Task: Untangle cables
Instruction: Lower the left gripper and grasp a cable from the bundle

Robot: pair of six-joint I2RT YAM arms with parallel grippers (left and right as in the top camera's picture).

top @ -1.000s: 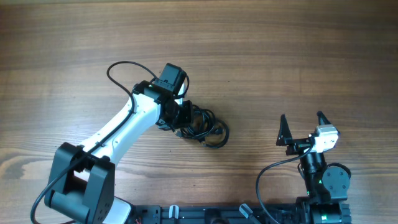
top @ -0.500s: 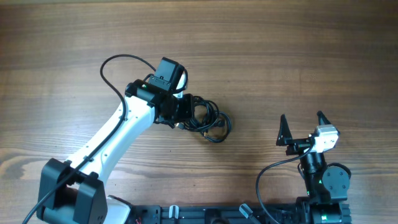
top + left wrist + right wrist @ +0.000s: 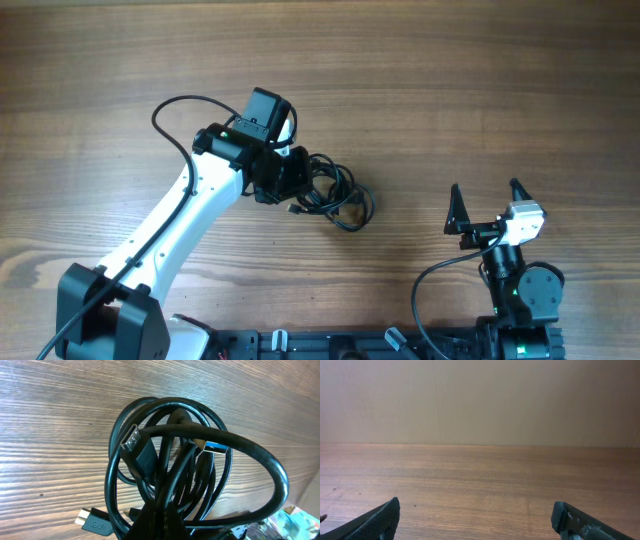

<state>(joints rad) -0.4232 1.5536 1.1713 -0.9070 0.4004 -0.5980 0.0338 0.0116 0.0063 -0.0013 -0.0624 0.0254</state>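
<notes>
- The left fingers [image 3: 289, 183] are closed on the cables [image 3: 335, 195], which bunch together where they meet them.
- In the left wrist view the bundle fills the middle of the frame and the fingertips show at the bottom edge. The strands narrow to a single thick bunch at the bottom edge.
- The cables form one tangled knot of black loops, crossing over and through each other.
- A USB plug [image 3: 131, 440] with a metal mouth sticks out at the upper left of the knot.
- A blue plug [image 3: 216, 449] shows near the middle, under a thick strand that arches across the top.
- A silver plug [image 3: 82, 521] pokes out at the lower left, over the surface [image 3: 480, 80].
- From overhead the knot sits just left of the surface's middle, spreading away from the left fingers towards the right arm's side.
- Whether the knot rests on the wood or hangs just above it cannot be told.
- The left arm [image 3: 185, 215] reaches in from the lower left corner, with its own wire [image 3: 165, 108] looping out beside the wrist.
- The right fingers [image 3: 458, 212] are spread wide, with only bare wood between them.
- They are well apart from the cables, near the lower right edge, above the right arm [image 3: 520, 290].
- The right wrist view shows both tips at the bottom corners, then wood, then a plain wall [image 3: 480, 400].
</notes>
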